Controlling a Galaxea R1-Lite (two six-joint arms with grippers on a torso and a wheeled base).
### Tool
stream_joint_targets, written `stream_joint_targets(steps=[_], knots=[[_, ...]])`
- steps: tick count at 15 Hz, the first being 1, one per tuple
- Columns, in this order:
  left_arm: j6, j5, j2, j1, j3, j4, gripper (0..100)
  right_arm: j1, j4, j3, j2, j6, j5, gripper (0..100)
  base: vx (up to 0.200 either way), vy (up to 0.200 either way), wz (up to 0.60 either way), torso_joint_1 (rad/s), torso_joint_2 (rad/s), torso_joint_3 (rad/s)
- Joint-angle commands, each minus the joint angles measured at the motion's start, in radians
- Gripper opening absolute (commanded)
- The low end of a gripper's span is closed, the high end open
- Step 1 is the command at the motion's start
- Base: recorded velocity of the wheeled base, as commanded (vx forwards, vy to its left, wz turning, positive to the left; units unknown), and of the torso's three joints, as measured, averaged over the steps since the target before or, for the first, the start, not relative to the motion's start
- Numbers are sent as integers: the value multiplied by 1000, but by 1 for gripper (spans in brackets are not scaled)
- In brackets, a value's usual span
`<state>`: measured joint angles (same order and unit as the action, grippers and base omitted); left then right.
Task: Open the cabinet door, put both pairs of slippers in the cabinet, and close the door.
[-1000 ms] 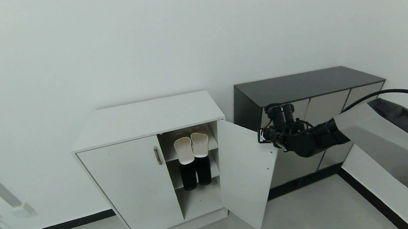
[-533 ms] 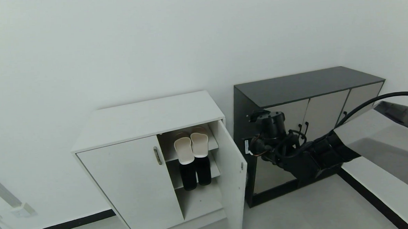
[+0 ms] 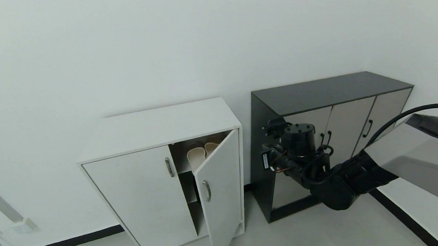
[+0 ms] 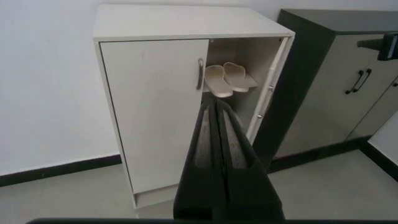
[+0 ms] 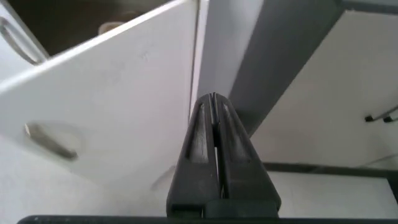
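Hiding slippers (image 3: 197, 155) partly, cabinet door (image 3: 220, 191) ajar, dark sideboard (image 3: 332, 90) beside

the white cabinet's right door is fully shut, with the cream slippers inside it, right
Not quite. The right door of the white cabinet is ajar, not fully shut: the head view shows a gap on its handle side. Through that gap the cream slippers show inside, as you say.

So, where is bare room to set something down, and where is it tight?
The white cabinet's top and the dark cabinet's top are bare, as is the floor before them. Tight: the opening behind the half-shut right door, where beige slippers sit on the upper shelf.
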<state>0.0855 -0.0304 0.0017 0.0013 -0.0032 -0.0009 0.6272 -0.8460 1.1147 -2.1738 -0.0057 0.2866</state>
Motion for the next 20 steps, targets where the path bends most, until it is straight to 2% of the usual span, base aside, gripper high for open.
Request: stream_joint_targets(steps=[1, 5, 8, 9, 12, 14, 18, 20], knots=[[0, 0, 0, 0, 0, -1, 0, 11, -4, -16, -1, -3, 0, 0, 0, 0, 600, -7, -2, 2], [0, 0, 1, 0, 2, -1, 0, 12, -12, -26, -3, 3, -47, 0, 0, 0, 600, 4, 1, 4], [0, 0, 1, 0, 0, -1, 0, 11, -127, -87, -14, -7, -115, 0, 0, 0, 0, 0, 0, 0], [0, 0, 0, 0, 0, -1, 0, 11, -160, -121, -15, -13, -145, 0, 0, 0, 0, 0, 0, 0], [0, 0, 0, 0, 2, -1, 0, 11, -337, -294, 0, -20, -342, 0, 0, 0, 0, 0, 0, 0], [0, 0, 0, 0, 0, -1, 0, 12, -420, -397, 0, -20, -408, 0, 0, 0, 0, 0, 0, 0], [-1, 1, 0, 0, 0, -1, 0, 26, -565, -553, -27, -17, -440, 0, 0, 0, 0, 0, 0, 0], [-1, 1, 0, 0, 2, -1, 0, 35, -642, -598, -58, -19, -440, 0, 200, 0, 0, 0, -2, 2]])
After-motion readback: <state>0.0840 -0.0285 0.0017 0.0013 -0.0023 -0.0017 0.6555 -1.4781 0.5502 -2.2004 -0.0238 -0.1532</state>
